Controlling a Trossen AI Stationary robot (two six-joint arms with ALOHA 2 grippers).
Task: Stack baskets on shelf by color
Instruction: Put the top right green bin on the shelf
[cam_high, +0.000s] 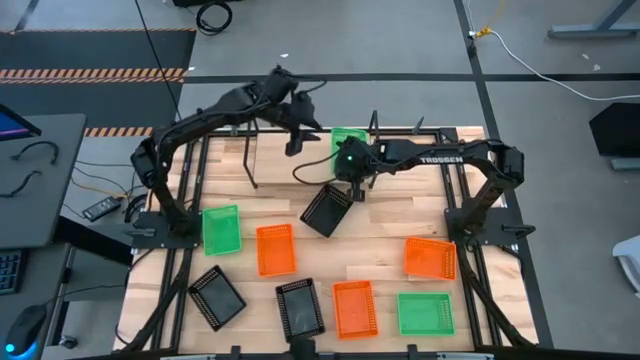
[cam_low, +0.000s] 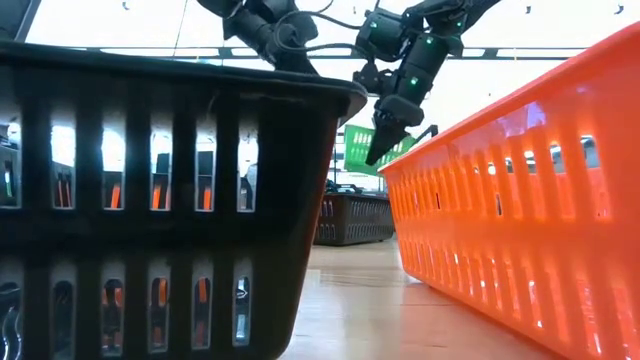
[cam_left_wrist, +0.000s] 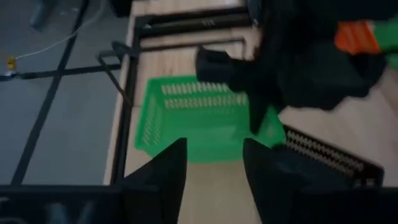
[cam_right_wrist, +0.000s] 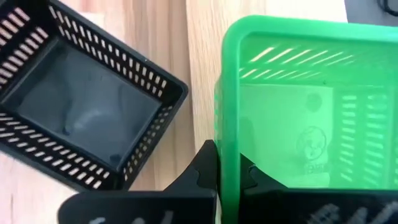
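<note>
One green basket (cam_high: 348, 138) sits at the table's far edge among the shelf posts (cam_high: 251, 160); I cannot tell whether it rests on the shelf board. My right gripper (cam_right_wrist: 229, 158) is shut on this green basket (cam_right_wrist: 305, 118), just beyond a black basket (cam_high: 327, 208) that lies on the tabletop. My left gripper (cam_left_wrist: 214, 146) hangs open over the shelf area (cam_high: 297, 140), a short way from the green basket (cam_left_wrist: 193, 118), touching nothing. The other baskets lie on the tabletop: two green, three orange, two black. My right gripper pinches the green basket's side wall (cam_right_wrist: 225, 124), the one facing the black basket (cam_right_wrist: 81, 106). One finger (cam_right_wrist: 202, 165) is outside the wall and one (cam_right_wrist: 252, 177) inside. The fingers come from above, pointing down. In the low view the basket (cam_low: 362, 150) looks tilted.
On the near half of the table lie green (cam_high: 221, 229), orange (cam_high: 276, 249), black (cam_high: 216, 297), black (cam_high: 300, 307), orange (cam_high: 353, 308), green (cam_high: 425, 313) and orange (cam_high: 430, 258) baskets. Black frame rails (cam_high: 190, 200) run along both sides. Bare wood shows between the shelf posts on the left.
</note>
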